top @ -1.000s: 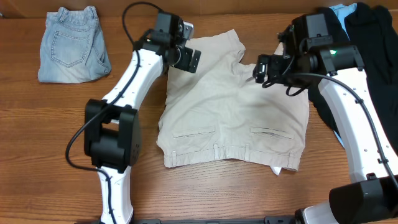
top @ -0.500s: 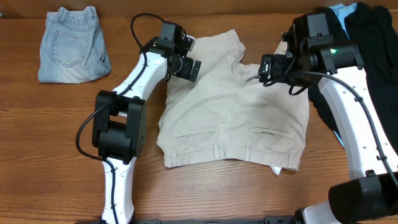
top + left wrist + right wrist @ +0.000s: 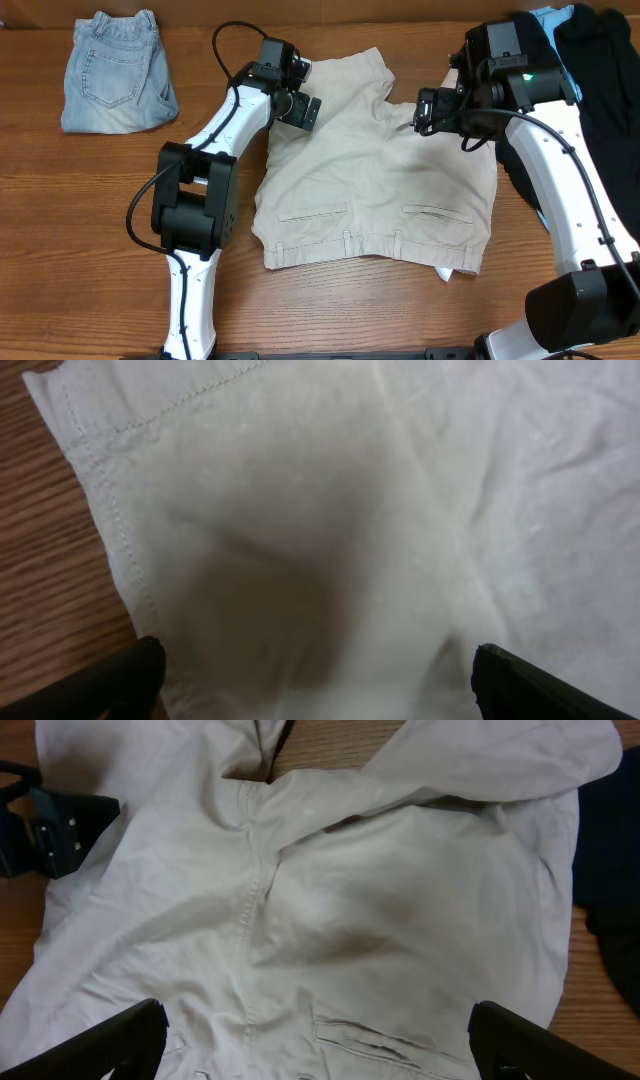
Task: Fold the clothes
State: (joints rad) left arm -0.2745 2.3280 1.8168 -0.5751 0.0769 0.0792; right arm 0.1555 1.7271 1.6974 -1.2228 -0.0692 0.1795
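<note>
Beige shorts (image 3: 375, 170) lie flat mid-table (image 3: 80, 220), back side up. Waistband at 6 o'clock, the two wide legs toward 12. Two back pocket slits show just above the waistband. Small white tag (image 3: 443, 272) pokes out at the waistband's 5 o'clock corner. Cloth is rumpled at the crotch seam, and the leg on the 1 o'clock side is folded over on itself.

Left gripper (image 3: 300, 105) sits over the 11 o'clock leg, near its outer hem. Left wrist view is blurred and close: fingertips (image 3: 130, 675) spread wide, released, only cloth showing between them, with the stitched hem and bare wood at 9 o'clock. Cannot tell whether the tips touch the fabric.

Right gripper (image 3: 428, 110) hangs over the 1 o'clock leg, beside the crotch. In the right wrist view its fingers (image 3: 540, 1040) are wide apart and holding nothing, well above the cloth.

Denim shorts (image 3: 112, 72) are folded at the table's 10 o'clock corner, well apart from the beige pair. Black clothes (image 3: 600, 70) are heaped at 2 o'clock, partly under the right arm.
</note>
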